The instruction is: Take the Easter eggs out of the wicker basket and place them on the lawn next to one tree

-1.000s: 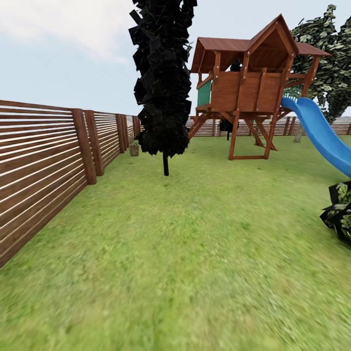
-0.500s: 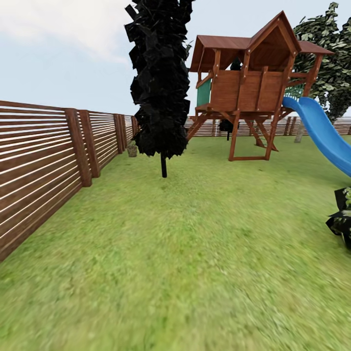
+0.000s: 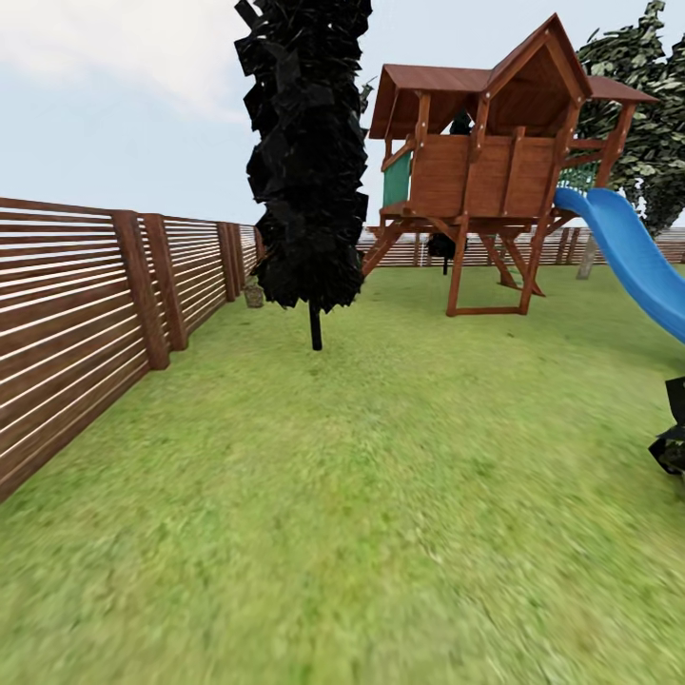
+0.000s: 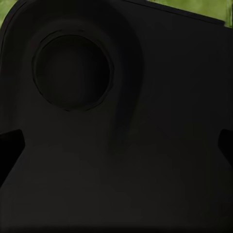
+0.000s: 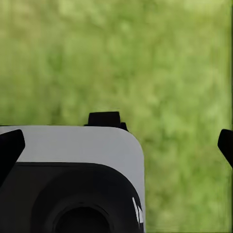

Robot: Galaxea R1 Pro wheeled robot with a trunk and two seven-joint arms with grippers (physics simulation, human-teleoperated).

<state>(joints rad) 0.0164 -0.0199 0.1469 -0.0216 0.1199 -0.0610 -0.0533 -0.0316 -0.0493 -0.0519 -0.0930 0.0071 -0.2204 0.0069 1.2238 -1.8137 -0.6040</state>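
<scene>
Rolling across the wide mottled green lawn of the slat-fenced garden, apparently looking for the 3 eggs and their basket, whose whereabouts cannot be told. Passing an all-black columnar tree; beyond the brown wooden playhouse and blue slide, facing a pale-trunked, dark green mottled tree. Jaw state on both arms: open. Next: finding the basket.

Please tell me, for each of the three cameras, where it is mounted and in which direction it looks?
Head view: on the robot's head, facing forward over the lawn toward the black tree, playhouse, slide and fence.
Left wrist view: on the left arm, facing a dark robot part.
Right wrist view: on the right arm, facing the grass past a grey-and-black robot part.
Shared: head and right wrist views both show the lawn.
</scene>
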